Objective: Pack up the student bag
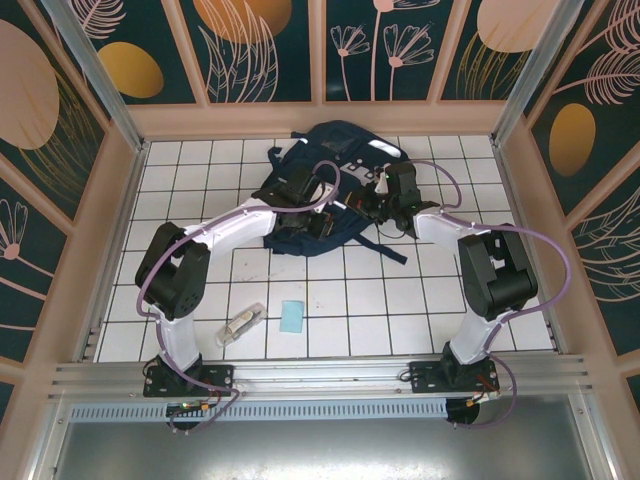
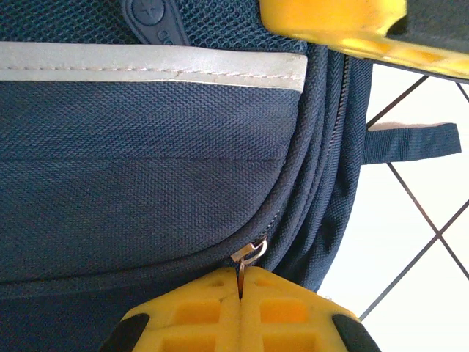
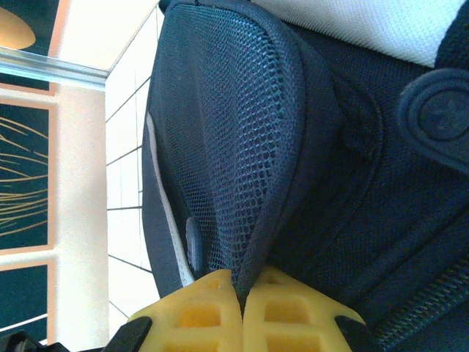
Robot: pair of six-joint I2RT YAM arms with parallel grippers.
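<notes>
- The student bag [image 1: 335, 145] lay flat on the far middle of the white tiled surface [image 1: 400, 300], close to the back wall, with both arms reaching in over it from either side.
- The left pincer [image 2: 240, 287] was pressed together on the little metal zipper pull [image 2: 250, 254], right where the curved zip line ran down to the bag's corner. The yellow fingers [image 2: 190, 308] met with no gap, and the pull's tab was pinched between their tips.
- In that same wrist view, a white reflective stripe [image 2: 146, 62] crossed the navy fabric above the zip. A short strap loop [image 2: 410, 139] stuck out sideways over the tiles.
- Another chunk of yellow moulded plastic [image 2: 344, 26] sat along the top edge there. Couldn't really tell what it belonged to.
- The right pincer [image 3: 240, 290] was also clamped together, this one on the bound edge of the dark mesh pocket [image 3: 220, 132], with the fold of fabric squeezed between the two yellow tips.
- A round rubbery badge [image 3: 440, 117] and a bit of the light grey patch [image 3: 366, 22] showed on the bag just beyond that pocket.
- Well apart from the bag, near the front edge on the left, a small pale oblong item [image 1: 240, 325] and a light blue square [image 1: 291, 317] lay next to each other, not touching.
</notes>
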